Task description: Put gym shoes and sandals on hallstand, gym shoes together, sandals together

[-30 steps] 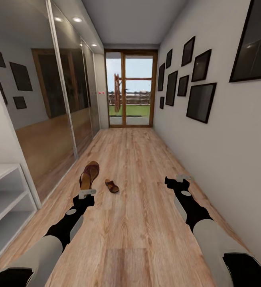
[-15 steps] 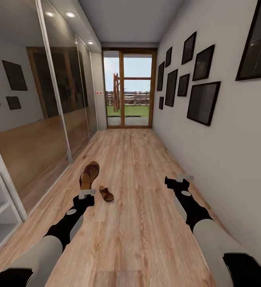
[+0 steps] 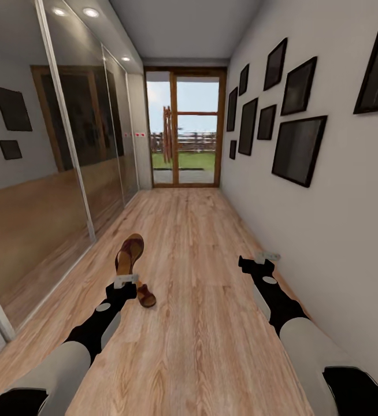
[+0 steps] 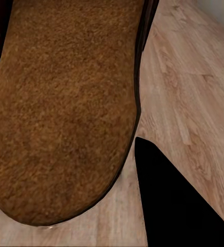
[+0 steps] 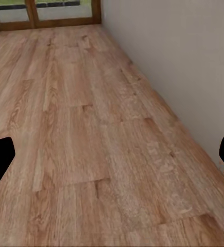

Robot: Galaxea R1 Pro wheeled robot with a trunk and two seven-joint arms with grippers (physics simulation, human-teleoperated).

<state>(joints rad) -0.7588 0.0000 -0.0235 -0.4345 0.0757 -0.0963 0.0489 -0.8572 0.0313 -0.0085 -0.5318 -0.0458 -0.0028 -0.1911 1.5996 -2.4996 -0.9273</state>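
Left gripper (image 3: 126, 281) clamps one brown leather-look sandal (image 3: 129, 253) upright, carried for the rack. Second small brown sandal (image 3: 145, 295) lies on wood-plank floor (image 3: 200, 323) beside it. Right gripper (image 3: 262, 259) spread, empty.

1. Two brown sandals: one sandal (image 3: 130, 252) raised at the left hand (image 3: 125, 281), the second sandal (image 3: 145, 295) flat on the corridor floor (image 3: 200, 323).
2. Two arms, each ending in one hand; the right hand (image 3: 264, 258) carries nothing.
3. Nine dark picture frames (image 3: 297, 149) on the right-hand wall (the nearest one is cut by the edge, so perhaps more).
4. Two ceiling spotlights (image 3: 90, 12).
5. One glazed door (image 3: 184, 128) at the corridor's far end.
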